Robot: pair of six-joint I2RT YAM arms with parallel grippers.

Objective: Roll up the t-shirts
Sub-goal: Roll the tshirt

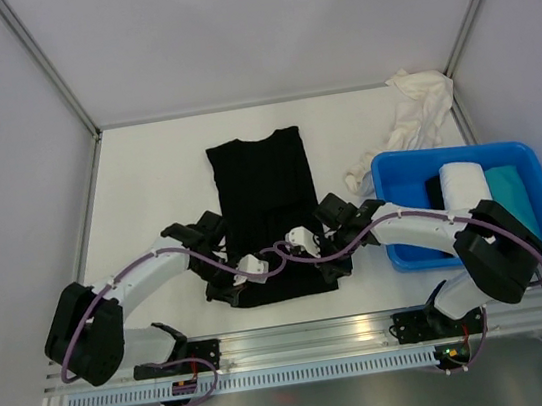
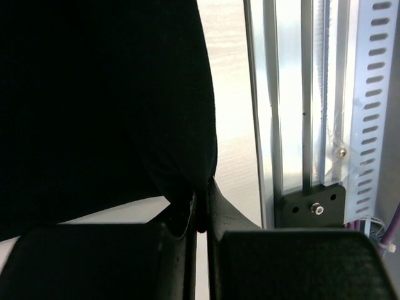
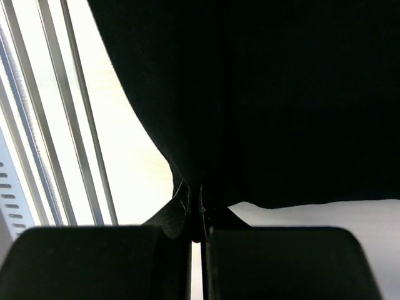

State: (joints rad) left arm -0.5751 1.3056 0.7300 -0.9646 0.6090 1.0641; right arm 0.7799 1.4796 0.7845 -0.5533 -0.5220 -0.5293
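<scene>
Black t-shirt: spread flat, centre frame, on white table. Left gripper: clamped tight on its lower-left hem corner. Right gripper: clamped tight on its lower-right hem corner.

top external: high behind near edge, looking down over whole table
wrists: close-up at near edge
shared: black t-shirt hem

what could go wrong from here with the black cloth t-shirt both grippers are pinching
The left gripper and right gripper pinch only a thin bit of near hem on the black cloth t-shirt, so it may slip free as rolling starts. If the arms move unevenly, the roll could skew.
</scene>
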